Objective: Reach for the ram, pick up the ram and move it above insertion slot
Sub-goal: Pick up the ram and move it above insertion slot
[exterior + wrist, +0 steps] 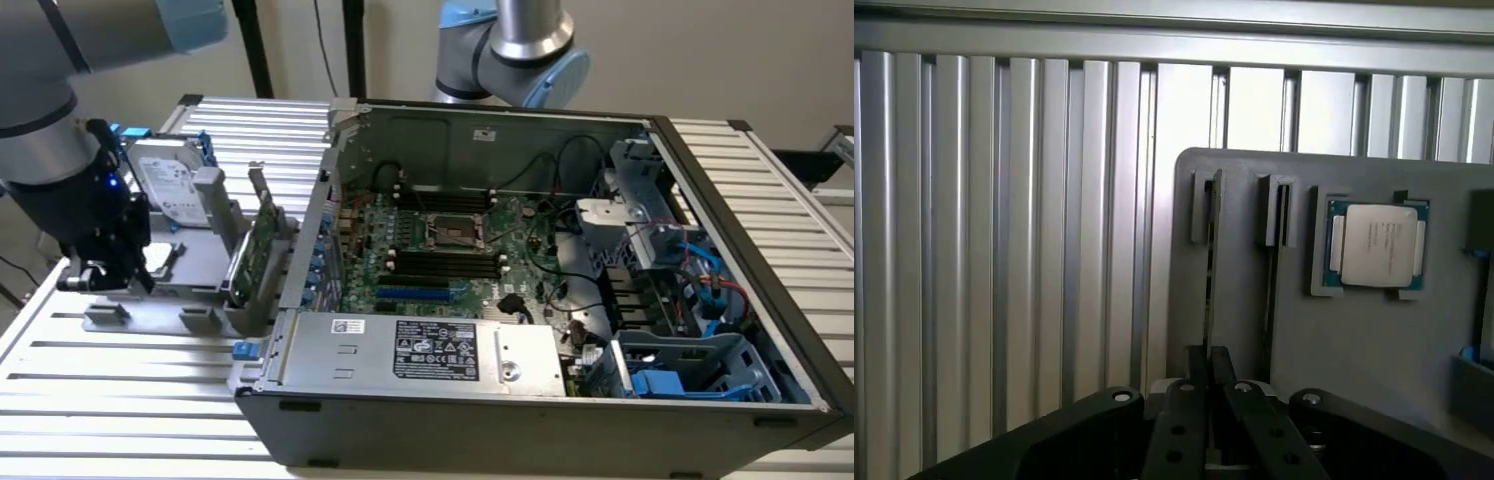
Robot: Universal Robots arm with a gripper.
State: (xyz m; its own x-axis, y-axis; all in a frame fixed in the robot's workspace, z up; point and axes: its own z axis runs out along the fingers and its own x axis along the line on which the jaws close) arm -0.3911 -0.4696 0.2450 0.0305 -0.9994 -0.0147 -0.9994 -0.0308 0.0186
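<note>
You will find the gripper (1209, 385) pressed together on the ram (1209, 260), pinching the thin board at its near end. The ram is seen edge-on, held just above the outermost slot of the grey holder (1354, 340), which lies on the slatted table (1004, 250). A second slot (1274, 250) runs just beside it, and a processor (1376, 245) sits in its own recess further along the holder.

In the exterior view, note the gripper (107, 275) low over the holder at the exterior view's left, near the silver hard drive (171, 185) and the green expansion card (256, 240). The open computer case (534, 430) stands just beside the holder, its dark memory slots (447, 265) on the motherboard (521, 215) well apart from the gripper.
</note>
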